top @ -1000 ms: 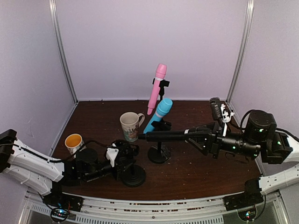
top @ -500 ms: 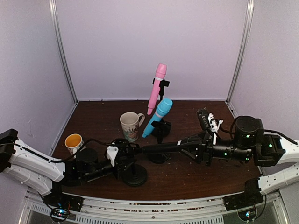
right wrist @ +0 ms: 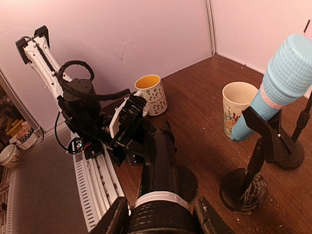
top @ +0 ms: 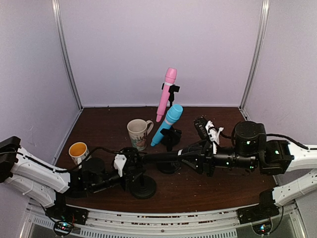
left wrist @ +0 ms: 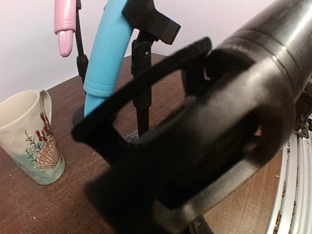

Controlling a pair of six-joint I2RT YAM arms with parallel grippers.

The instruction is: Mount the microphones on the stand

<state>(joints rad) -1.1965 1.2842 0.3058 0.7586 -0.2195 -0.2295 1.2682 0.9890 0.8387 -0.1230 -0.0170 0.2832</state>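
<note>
The right gripper (right wrist: 163, 218) is clamped on the black microphone (right wrist: 158, 161), one finger on each side of the body just behind its silver ring (right wrist: 156, 199). The microphone reaches straight out ahead of these jaws, lying nearly level above the table (top: 208, 186), with its far end at the left gripper (top: 132, 167).

In the left wrist view that end fills the upper right. It sits against the black clip (left wrist: 156, 78) of the near stand (top: 143, 188), and one clip arm crosses in front of it. The view is too close and blurred to tell whether it is seated in the clip.

The left gripper is right at this stand, above its round base. Its dark fingers merge with the stand's dark parts, so it cannot be told whether these jaws are closed on it.

Beyond the left jaws and slightly to one side, the light blue microphone (top: 168, 121) rests tilted in the clip of a second stand (top: 171, 135). Farther back, the pink microphone (top: 167, 94) sits in a taller stand (top: 172, 90). A shell-patterned mug (top: 138, 134) stands just beside the blue microphone's lower end. An orange-lined mug (top: 78, 150) sits close behind the left arm.
</note>
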